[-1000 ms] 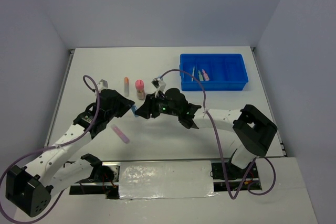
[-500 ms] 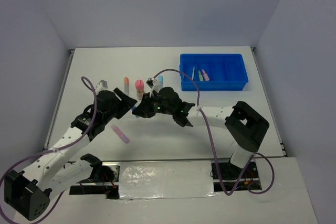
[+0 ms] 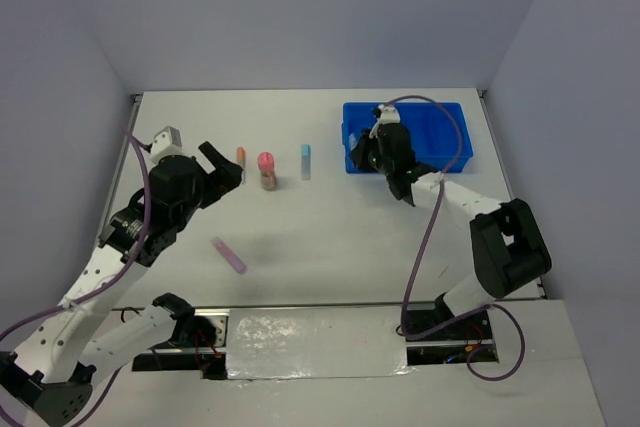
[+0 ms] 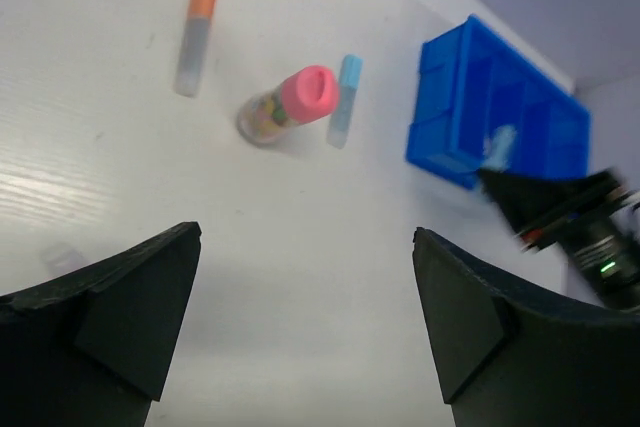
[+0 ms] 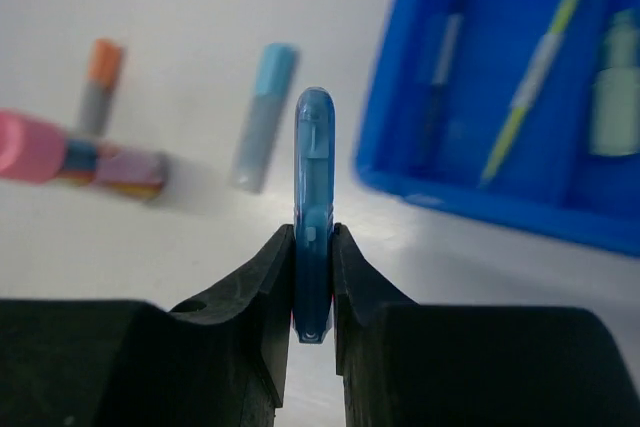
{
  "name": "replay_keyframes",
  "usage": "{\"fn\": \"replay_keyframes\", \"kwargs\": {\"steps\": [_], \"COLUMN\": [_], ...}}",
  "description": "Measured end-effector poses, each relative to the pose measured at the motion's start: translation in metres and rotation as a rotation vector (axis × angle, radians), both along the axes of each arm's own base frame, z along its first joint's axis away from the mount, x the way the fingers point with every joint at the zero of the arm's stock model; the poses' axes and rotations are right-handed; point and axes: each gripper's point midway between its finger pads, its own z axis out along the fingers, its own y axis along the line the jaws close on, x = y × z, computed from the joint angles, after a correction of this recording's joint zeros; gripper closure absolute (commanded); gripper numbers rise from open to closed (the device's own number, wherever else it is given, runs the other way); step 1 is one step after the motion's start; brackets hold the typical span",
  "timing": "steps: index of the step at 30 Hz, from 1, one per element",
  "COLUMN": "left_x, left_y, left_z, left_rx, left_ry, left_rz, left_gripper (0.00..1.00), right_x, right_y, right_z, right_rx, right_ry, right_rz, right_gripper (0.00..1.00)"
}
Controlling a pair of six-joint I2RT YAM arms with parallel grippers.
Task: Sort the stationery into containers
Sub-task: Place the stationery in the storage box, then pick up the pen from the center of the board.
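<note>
Your left gripper (image 3: 222, 165) hangs wide open over the left of the table (image 3: 330, 237), holding nothing. Below it lies a purple highlighter (image 3: 229, 255). Farther back sit three in a row: orange-capped highlighter (image 3: 241, 160), pink-capped tube (image 3: 266, 169), light blue highlighter (image 3: 306, 160). Your right gripper (image 5: 313, 247) is clamped on a blue highlighter (image 5: 313, 147) at the blue tray's (image 3: 410, 164) left end — a yellow stick (image 5: 530, 77) and dark pen (image 5: 443, 52) lie inside.

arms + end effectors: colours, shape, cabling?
Left arm and right arm: white links, black joints, a purple cable looped along each. Left end effector and right end effector: matte black, two wedge-shaped fingers. No readable markings.
</note>
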Motion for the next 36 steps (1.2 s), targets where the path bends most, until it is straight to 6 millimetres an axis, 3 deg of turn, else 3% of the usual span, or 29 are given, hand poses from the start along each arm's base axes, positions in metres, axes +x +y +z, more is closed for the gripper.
{"fn": "replay_keyframes", "kwargs": {"steps": [2,6,10,16,17,20,24,27,28,31,33,36], "left_x": [-0.007,-0.022,-0.038,-0.059,-0.061,-0.066,-0.065,-0.064,-0.063,-0.06,-0.056,-0.053], "left_y": [0.005,0.015,0.03,0.052,0.056,0.065,0.071,0.072,0.072,0.073,0.076,0.08], "left_z": [-0.007,-0.027,-0.024,-0.003,-0.002,-0.002,-0.024,-0.038,-0.041,-0.046,-0.046,-0.044], "left_rx": [0.061,0.19,0.302,0.414,0.428,0.457,0.485,0.505,0.507,0.509,0.507,0.495], "left_ry": [0.022,0.105,0.149,0.089,0.078,0.048,0.077,0.108,0.112,0.126,0.128,0.122], "left_rz": [-0.026,-0.076,-0.113,-0.144,-0.142,-0.124,-0.104,-0.098,-0.095,-0.086,-0.069,-0.042], "left_gripper": [0.01,0.01,0.01,0.01,0.01,0.01,0.01,0.01,0.01,0.01,0.01,0.01], "right_x": [0.029,0.085,0.126,0.154,0.155,0.153,0.147,0.142,0.139,0.131,0.125,0.111], "right_y": [-0.033,-0.076,-0.112,-0.148,-0.151,-0.151,-0.149,-0.147,-0.146,-0.143,-0.131,-0.08], "right_z": [0.007,0.025,0.021,-0.002,-0.005,-0.014,-0.02,-0.021,-0.019,-0.002,0.022,0.057], "right_rx": [-0.083,-0.185,-0.266,-0.35,-0.358,-0.373,-0.375,-0.368,-0.367,-0.342,-0.302,-0.25], "right_ry": [-0.019,-0.066,-0.044,0.033,0.044,0.077,0.108,0.124,0.131,0.129,0.095,0.012], "right_rz": [-0.086,-0.205,-0.28,-0.313,-0.314,-0.304,-0.281,-0.273,-0.269,-0.273,-0.262,-0.181], "right_gripper": [1.0,1.0,1.0,0.96,0.88,0.7,0.52,0.45,0.36,0.35,0.34,0.32]}}
